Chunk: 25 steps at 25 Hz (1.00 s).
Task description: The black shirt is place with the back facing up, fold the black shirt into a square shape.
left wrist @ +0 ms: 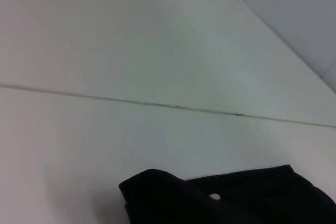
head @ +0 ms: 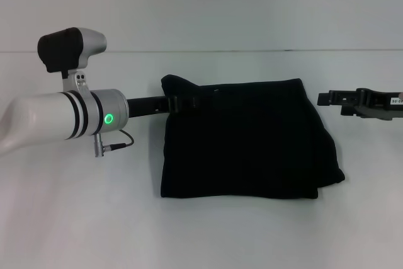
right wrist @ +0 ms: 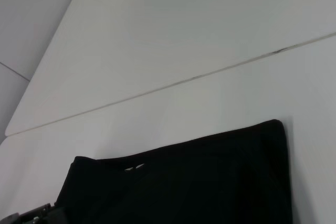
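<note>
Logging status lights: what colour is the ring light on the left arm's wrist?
Green ring light, clearest in the head view.

Colours on the bench

We record a plain black shirt [head: 245, 140] on a white table [head: 75, 218]; left arm [head: 56, 121] white and silver, black-banded, green ring light [head: 108, 118]; right gripper [head: 362, 102] black.

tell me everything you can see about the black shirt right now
The black shirt is plain, soft, matte cloth, already folded into a roughly square, layered block lying flat on the white table. No lettering shows. Its far left corner is bunched up, where the left tool reaches in and meets the cloth. The near right corner pokes out unevenly past the edge of the layer above it. A tiny pale spot shows near the far edge. The right tool sits clear of it, off its right side.
</note>
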Each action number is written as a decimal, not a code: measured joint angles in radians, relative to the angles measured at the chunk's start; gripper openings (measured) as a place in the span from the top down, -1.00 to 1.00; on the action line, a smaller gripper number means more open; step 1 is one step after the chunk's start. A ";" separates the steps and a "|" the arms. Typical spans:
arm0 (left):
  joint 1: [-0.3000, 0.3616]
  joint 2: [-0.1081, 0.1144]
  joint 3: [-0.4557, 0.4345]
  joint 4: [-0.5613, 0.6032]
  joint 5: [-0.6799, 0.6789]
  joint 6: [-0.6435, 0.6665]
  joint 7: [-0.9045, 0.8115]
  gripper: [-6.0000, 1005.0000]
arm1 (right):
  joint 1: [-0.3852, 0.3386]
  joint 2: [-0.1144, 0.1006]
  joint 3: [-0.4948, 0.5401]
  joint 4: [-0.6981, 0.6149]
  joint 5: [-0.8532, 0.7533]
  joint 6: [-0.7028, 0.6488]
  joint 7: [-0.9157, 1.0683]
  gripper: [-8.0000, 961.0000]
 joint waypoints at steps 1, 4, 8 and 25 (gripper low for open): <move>0.002 -0.002 0.003 0.002 0.000 -0.004 0.002 -0.44 | -0.001 0.000 0.000 0.000 0.000 0.000 0.000 -0.82; 0.008 -0.007 0.003 0.009 -0.002 -0.008 0.004 -0.26 | -0.003 0.000 0.000 0.000 0.000 0.004 0.000 -0.83; 0.006 -0.007 0.004 0.010 -0.005 -0.005 0.004 0.10 | -0.004 0.000 0.000 0.000 0.000 0.008 0.000 -0.83; -0.035 0.004 0.003 0.012 -0.009 -0.010 0.002 0.88 | -0.006 0.000 -0.007 0.000 0.000 0.020 0.000 -0.70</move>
